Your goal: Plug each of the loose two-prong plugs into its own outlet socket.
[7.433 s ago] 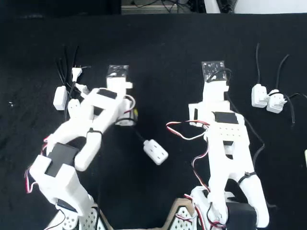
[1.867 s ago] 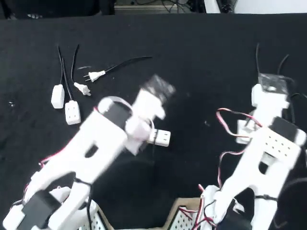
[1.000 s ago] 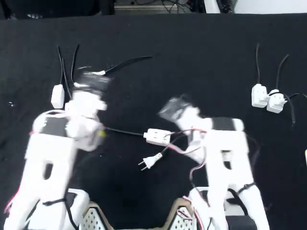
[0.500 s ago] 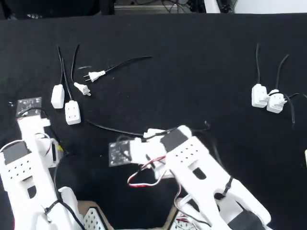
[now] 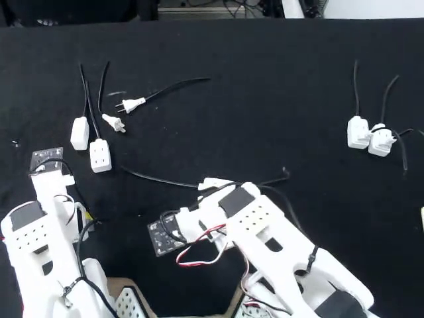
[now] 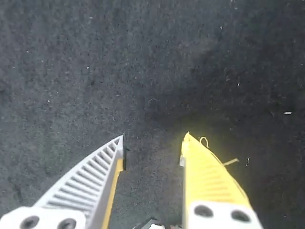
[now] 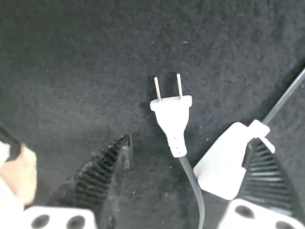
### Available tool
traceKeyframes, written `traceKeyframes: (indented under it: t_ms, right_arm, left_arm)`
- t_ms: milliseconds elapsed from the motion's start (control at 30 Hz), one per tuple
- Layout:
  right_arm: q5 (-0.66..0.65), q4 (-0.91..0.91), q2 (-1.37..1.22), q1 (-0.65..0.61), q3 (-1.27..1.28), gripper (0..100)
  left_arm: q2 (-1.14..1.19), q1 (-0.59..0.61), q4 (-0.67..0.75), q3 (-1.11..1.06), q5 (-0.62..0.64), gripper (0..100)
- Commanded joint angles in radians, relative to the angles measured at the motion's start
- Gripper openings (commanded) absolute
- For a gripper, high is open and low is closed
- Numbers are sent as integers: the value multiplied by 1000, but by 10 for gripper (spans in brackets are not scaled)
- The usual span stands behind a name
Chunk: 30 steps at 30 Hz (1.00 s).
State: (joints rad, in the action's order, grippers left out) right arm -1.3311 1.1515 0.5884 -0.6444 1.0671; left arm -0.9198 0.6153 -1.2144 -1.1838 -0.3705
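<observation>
The loose plug (image 7: 171, 114) lies flat on the cloth (image 7: 71, 47), an outlet socket (image 7: 220, 164) just beside its cord. Our right gripper (image 7: 189, 143) hovers above, fingers wide apart. We judge pickup is next, needing a descent astride its body. Our left gripper (image 6: 152, 143) has its fingers parted too.

Three loose plugs (image 5: 132, 104) (image 5: 112, 122) (image 7: 170, 114) and, as far as visible, five outlet sockets (image 5: 79, 133) (image 5: 100, 156) (image 5: 213, 184) (image 5: 358, 132) (image 5: 381, 142).

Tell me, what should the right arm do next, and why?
Probably lower the right end effector and close it on the two-prong plug: it lies loose on the black cloth between the open fingers, with the outlet socket beside it.
</observation>
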Motion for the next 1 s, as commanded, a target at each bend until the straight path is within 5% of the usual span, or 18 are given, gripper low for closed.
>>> traceKeyframes:
  t_ms: [0, 300, 500, 967]
  right_arm:
    - [-35, -17, 21, -14, -4, 356]
    - [-41, -26, 21, -75, 47, 353]
    - [-40, -143, 21, -37, 111, 183]
    - [-40, -203, -13, 15, 107, 215]
  left_arm:
    - [-18, 7, 9, 8, -9, 198]
    - [-18, -1, -11, 5, -6, 198]
    - [-18, 4, -11, 5, -6, 198]
    - [-18, 5, -11, 5, -6, 198]
